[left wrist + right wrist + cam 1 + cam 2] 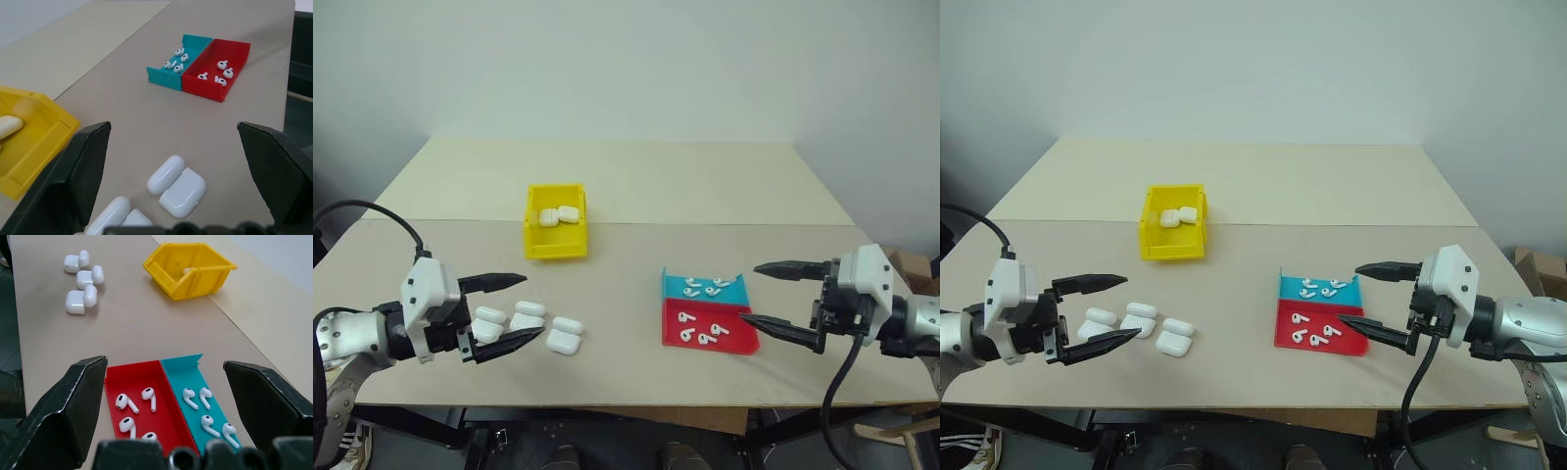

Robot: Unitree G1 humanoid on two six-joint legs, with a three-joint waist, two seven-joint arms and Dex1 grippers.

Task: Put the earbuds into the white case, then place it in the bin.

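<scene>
Three white cases [527,316] lie with lids flipped open on the table at the front left. My left gripper [533,305] hovers open just above and beside them, holding nothing; the nearest case [177,186] shows between its fingers. Several earbuds [705,331] lie in a shallow red tray [710,346], and several more earbuds [705,287] in the blue tray [674,285] joined behind it. My right gripper [750,292] stands open and empty just right of the trays. The yellow bin [555,251] sits mid-table behind the cases, with two closed white cases [558,215] inside.
The beige table [636,176] has a seam running across under the bin and open surface between the cases and the trays. Its front edge lies close below both grippers. A pale wall stands behind the table.
</scene>
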